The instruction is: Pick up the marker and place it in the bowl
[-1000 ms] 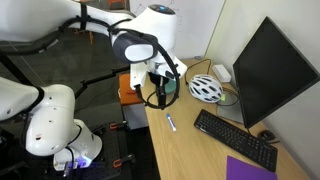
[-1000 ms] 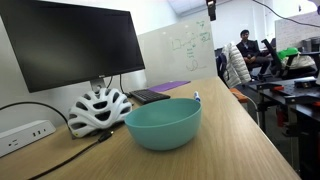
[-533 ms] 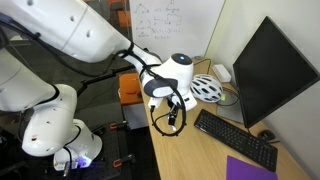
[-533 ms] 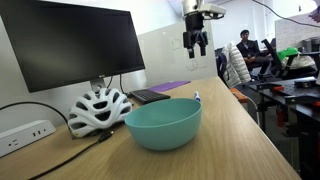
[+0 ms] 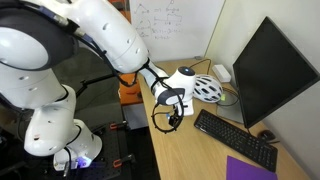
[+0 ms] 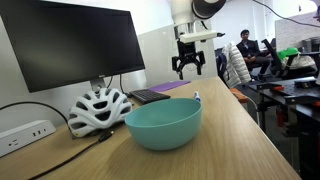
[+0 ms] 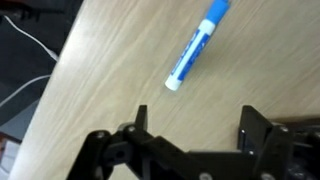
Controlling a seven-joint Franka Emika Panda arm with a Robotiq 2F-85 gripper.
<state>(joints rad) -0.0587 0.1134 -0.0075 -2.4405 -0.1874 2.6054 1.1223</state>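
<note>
Open gripper (image 7: 195, 112) hangs over the marker (image 7: 197, 45), not yet around it.
In the wrist view the two fingers stand wide apart, nothing between them. The marker lies flat on the wooden table (image 7: 100, 60), just ahead of the fingertips. Its long axis is slanted to the line on which the jaws close, so a small wrist turn seems needed. The bowl (image 6: 163, 128) stands beside the helmet (image 6: 98, 108).

Arm (image 5: 100, 35) arches forward, wrist pitched down. Gripper (image 6: 188, 68) points downward, jaws spread wide, nothing held between them.
</note>
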